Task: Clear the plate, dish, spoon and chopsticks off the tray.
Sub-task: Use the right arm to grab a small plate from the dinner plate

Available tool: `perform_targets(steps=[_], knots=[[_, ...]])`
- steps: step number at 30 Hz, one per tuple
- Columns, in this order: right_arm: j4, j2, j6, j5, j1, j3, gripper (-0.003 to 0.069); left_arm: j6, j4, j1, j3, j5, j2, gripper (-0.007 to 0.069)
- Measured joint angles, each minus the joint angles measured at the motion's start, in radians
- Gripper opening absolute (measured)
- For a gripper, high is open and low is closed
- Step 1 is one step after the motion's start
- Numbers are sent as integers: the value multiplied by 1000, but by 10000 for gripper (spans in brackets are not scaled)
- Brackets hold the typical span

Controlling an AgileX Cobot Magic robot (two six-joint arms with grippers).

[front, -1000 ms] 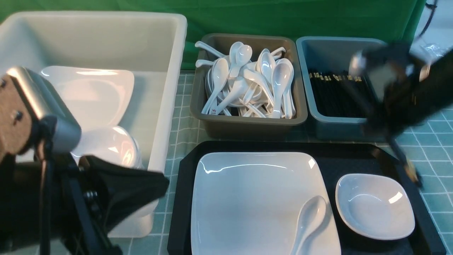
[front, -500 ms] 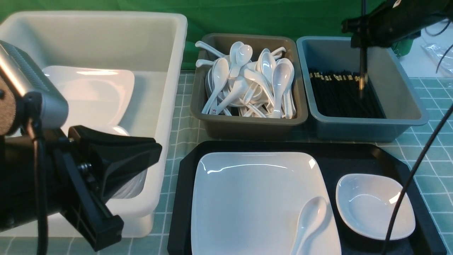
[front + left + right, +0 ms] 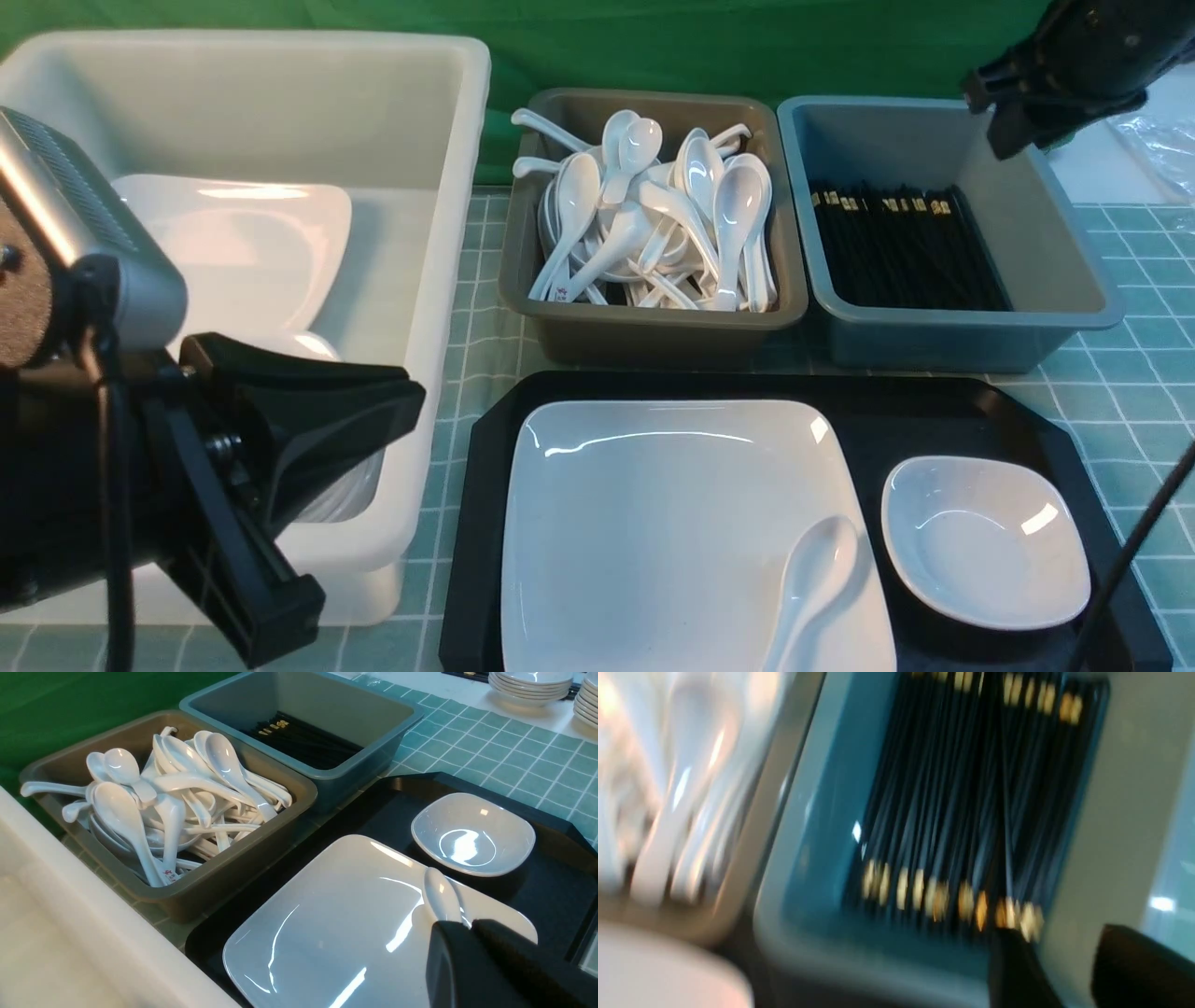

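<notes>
The black tray [image 3: 934,411] holds the large white plate [image 3: 653,523], with the white spoon [image 3: 812,579] lying on the plate's near right corner. The small dish [image 3: 985,541] sits on the tray to the right of the plate. Black chopsticks [image 3: 896,247] with gold bands lie piled in the blue-grey bin [image 3: 934,331]; none show on the tray. My left gripper [image 3: 415,411] hangs shut and empty left of the tray, its tips [image 3: 469,924] pointing toward the spoon [image 3: 441,896]. High over the bin's far right corner, my right gripper [image 3: 1013,121] is open and empty [image 3: 1059,938].
A big white tub [image 3: 439,280] with plates and dishes stands at the left. A brown bin [image 3: 653,327] full of white spoons sits behind the tray. Stacked dishes [image 3: 532,681] stand far off to the right. A black cable [image 3: 1130,560] crosses the tray's right edge.
My right gripper carried the chopsticks over the blue-grey bin, opened and let them drop in, then rose away to the right. The left arm shifted slightly at first.
</notes>
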Motion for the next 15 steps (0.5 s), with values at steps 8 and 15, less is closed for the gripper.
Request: perform_targets(steps=[8, 15], knots=[[-22, -314, -51, -20, 196, 616, 318, 1, 1, 0, 0, 47, 0, 17], [-8, -379, -54, -314, 229, 1031, 470, 0, 1, 0, 0, 62, 0, 17]])
